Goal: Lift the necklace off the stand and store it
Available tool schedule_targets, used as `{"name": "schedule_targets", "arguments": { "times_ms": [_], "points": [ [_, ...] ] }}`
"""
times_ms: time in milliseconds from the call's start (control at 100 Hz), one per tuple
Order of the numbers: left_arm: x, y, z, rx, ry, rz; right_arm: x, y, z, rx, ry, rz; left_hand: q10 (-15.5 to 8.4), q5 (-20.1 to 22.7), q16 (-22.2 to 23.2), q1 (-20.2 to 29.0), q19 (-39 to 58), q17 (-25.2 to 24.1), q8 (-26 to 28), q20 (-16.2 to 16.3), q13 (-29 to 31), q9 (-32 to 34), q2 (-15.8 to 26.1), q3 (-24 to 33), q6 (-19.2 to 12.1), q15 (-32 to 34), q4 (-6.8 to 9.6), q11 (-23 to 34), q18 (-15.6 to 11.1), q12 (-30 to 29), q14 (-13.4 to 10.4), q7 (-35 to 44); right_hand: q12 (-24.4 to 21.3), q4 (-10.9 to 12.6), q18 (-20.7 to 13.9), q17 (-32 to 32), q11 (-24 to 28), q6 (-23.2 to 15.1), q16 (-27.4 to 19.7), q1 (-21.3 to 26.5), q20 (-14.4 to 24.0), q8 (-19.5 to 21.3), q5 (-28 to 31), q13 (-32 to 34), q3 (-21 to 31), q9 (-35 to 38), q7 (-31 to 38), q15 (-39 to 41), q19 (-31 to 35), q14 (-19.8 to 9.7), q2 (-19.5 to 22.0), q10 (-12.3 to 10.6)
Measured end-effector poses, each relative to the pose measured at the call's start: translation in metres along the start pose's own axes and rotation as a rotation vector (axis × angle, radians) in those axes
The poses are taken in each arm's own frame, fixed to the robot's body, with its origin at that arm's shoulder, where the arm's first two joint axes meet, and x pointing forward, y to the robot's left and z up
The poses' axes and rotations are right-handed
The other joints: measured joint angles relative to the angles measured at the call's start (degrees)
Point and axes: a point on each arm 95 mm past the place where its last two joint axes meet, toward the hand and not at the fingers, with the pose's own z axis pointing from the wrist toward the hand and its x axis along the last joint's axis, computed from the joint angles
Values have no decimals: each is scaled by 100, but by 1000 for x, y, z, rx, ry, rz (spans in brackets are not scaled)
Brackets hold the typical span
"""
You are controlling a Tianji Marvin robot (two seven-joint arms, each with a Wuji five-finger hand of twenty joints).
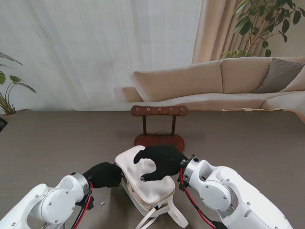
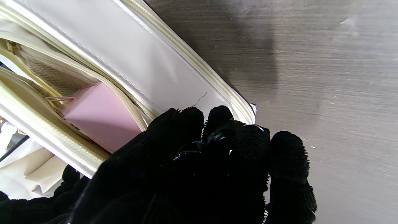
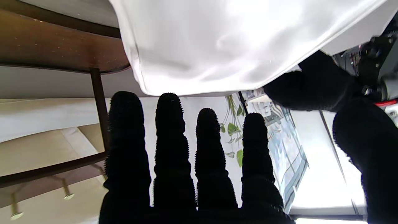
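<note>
Stand camera: wooden stand [image 1: 159, 125] at mid-table [image 1: 47, 143], pegs bare, no necklace on it or anywhere else in sight, so probably already off and in the bag or hidden in a hand. White bag [image 1: 143, 183] just nearer to me than the stand, straps trailing toward me. Left hand [image 1: 104, 175] pressed to the bag's left edge, likely to steady it or hold the opening. Right hand [image 1: 159, 160] arched over the bag's top, fingers curved and thumb apart, nothing visibly held. Left wrist: left hand [image 2: 192, 168] bunched, fingertips [image 2: 289, 146] together at the corner of the zipper edge [image 2: 192, 59]; cannot tell whether clamped on bag, zipper pull or chain. Bag [image 2: 124, 46] gaping, pink pouch [image 2: 99, 118] inside. Right wrist: right hand [image 3: 186, 174] with fingers [image 3: 168, 124] straight and side by side, thumb well apart, empty; bag [image 3: 217, 40] close beneath the palm, stand [image 3: 46, 46] beyond.
</note>
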Motion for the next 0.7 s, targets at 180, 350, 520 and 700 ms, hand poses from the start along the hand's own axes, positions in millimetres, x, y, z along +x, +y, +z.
{"name": "schedule_targets", "arguments": {
  "times_ms": [180,350,520,700],
  "points": [
    [4,-7,-6,5,2,21,5,-12,5,33,17,-41,-2,0,0,0,0,0,0,0,0,0,0,0,0,0,0,0,-5,0,-7,0,-54,-56,-3,0,59,-42,-32,-10,0,-93,-124,-166,63,-152,-103,-91,-1,0,-47,-24],
    [3,-13,-14,24,-3,9,9,-20,13,68,38,-44,-4,0,0,0,0,0,0,-1,0,0,0,0,0,0,0,0,-7,0,-11,0,-57,-98,-6,1,68,-63,-32,-68,0,-132,-124,-113,62,-216,-103,-23,-1,10,-47,-26],
    [3,-13,-20,40,-11,-16,9,-23,16,70,37,-32,-5,0,0,0,0,0,0,-1,0,0,0,0,0,0,0,0,-7,0,-12,0,-59,-98,-7,1,81,-68,-21,-68,0,-142,-121,-222,62,-209,-96,57,-1,71,-47,-26],
    [2,-8,-24,81,-27,13,8,-26,16,72,40,-53,-8,0,0,0,0,-1,0,-1,0,0,0,0,0,-1,0,0,-8,0,-12,0,-59,-98,-7,1,132,-138,40,-68,0,-142,-115,-229,62,-206,9,132,-1,70,-47,-30]
  ]
}}
